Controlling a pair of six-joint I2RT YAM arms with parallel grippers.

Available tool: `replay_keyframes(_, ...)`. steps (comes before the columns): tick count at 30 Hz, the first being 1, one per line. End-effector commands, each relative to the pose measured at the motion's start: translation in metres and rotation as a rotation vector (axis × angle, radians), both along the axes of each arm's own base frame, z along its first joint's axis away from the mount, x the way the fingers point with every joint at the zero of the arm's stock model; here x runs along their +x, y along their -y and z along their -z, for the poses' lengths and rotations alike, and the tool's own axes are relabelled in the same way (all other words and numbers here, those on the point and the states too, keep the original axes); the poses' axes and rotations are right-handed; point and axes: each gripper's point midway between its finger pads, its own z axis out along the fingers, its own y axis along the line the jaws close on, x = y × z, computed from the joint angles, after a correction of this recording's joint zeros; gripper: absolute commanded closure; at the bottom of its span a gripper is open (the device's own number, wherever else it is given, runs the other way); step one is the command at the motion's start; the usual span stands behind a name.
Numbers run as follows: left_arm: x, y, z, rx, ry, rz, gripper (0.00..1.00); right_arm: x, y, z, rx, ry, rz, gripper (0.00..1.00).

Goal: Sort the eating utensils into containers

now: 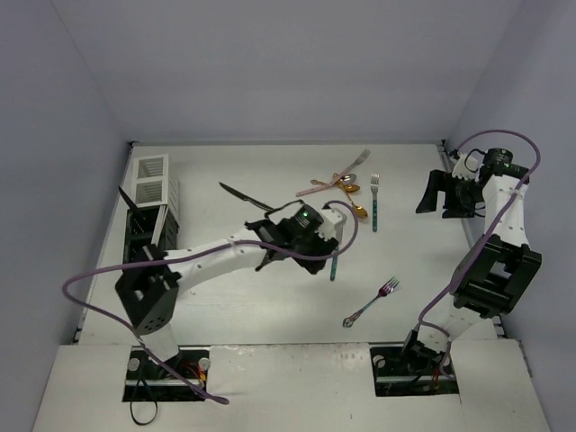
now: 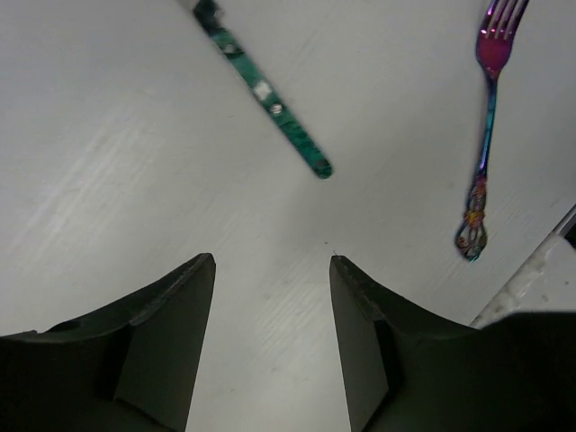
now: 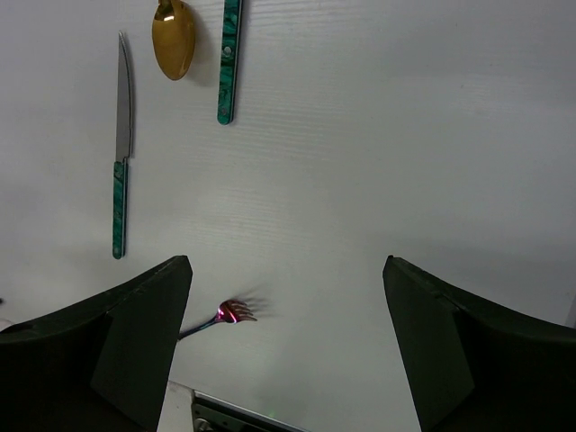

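My left gripper [image 1: 322,245] hovers open over mid-table, with only bare table between its fingers [image 2: 171,324]. Just ahead of it lies a teal-handled knife [image 1: 334,265] [image 2: 270,99], untouched. A pink iridescent fork [image 1: 372,301] [image 2: 486,117] lies to its right. At the far right my right gripper [image 1: 438,200] hangs wide open and empty above the table. Below it I see the teal knife [image 3: 119,162], a gold spoon [image 3: 173,36], the teal fork handle [image 3: 229,63] and the pink fork [image 3: 225,315]. The white caddy [image 1: 151,177] and the black caddy [image 1: 148,236] stand at the left edge.
A black knife [image 1: 245,198] lies left of centre. Gold spoons [image 1: 357,209], a teal fork [image 1: 374,202] and a pink-handled fork crossed with a silver spoon [image 1: 337,175] cluster at the back middle. Another black knife [image 1: 130,200] sticks out of the caddies.
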Motion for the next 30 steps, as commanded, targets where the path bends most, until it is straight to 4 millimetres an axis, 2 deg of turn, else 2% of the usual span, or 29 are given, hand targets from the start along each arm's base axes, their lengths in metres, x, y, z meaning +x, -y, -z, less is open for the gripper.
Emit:
replay_keyframes(1,-0.024,0.084,-0.016,-0.193,-0.076,-0.088,0.5,0.009,0.009,-0.03,0.057,0.083,0.038,0.15)
replay_keyframes(3,-0.032,0.106,-0.014,-0.208,-0.095,-0.068,0.5,0.01,0.019,-0.034,0.063,0.096,0.067,0.15)
replay_keyframes(6,-0.046,0.127,0.002,-0.193,-0.112,-0.03,0.5,0.009,0.024,-0.04,0.059,0.116,0.075,0.15)
replay_keyframes(12,-0.058,0.149,0.015,-0.187,-0.091,0.003,0.5,0.005,0.024,-0.035,0.053,0.107,0.061,0.14)
replay_keyframes(14,-0.069,0.158,0.024,-0.163,-0.076,0.027,0.5,0.004,0.023,-0.029,0.062,0.095,0.057,0.14)
replay_keyframes(22,-0.077,0.172,0.048,-0.095,-0.069,0.064,0.5,0.004,0.023,-0.029,0.059,0.099,0.045,0.15)
replay_keyframes(30,-0.076,0.171,0.074,-0.014,-0.083,0.052,0.48,0.002,0.022,-0.029,0.059,0.097,0.036,0.14)
